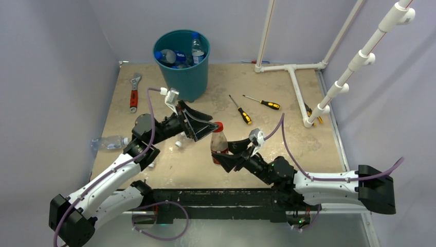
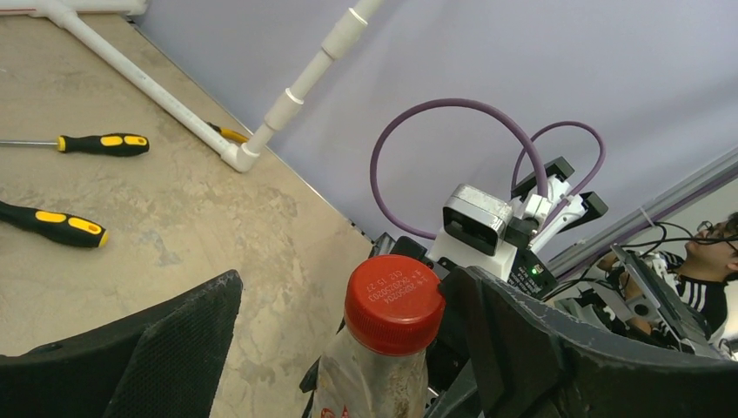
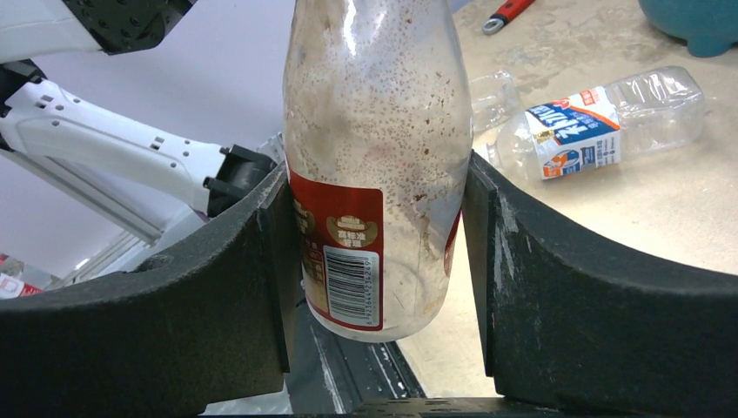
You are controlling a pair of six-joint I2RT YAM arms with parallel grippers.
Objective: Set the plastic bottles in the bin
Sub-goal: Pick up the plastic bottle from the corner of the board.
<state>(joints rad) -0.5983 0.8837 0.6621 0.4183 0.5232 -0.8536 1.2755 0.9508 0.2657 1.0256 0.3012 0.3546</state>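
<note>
A clear bottle with a red label [image 1: 219,144] and a red cap [image 2: 393,302] stands upright above the table's near middle. My right gripper [image 1: 226,157] is shut on its lower body; in the right wrist view the bottle [image 3: 379,131] sits between both pads [image 3: 271,252]. My left gripper [image 1: 206,128] is open around the cap: one finger [image 2: 522,340] is at the cap's side, and the other [image 2: 174,340] stands apart. The teal bin [image 1: 193,77] stands at the back with several bottles [image 1: 197,49] inside. A clear bottle [image 1: 109,142] lies at the left edge.
A blue-labelled bottle [image 3: 600,122] and a clear crushed one [image 3: 496,96] lie on the table beyond my right gripper. A red-handled wrench [image 1: 134,91] lies left of the bin. Two screwdrivers [image 1: 241,110] [image 1: 265,103] and a white pipe frame [image 1: 295,77] lie to the right.
</note>
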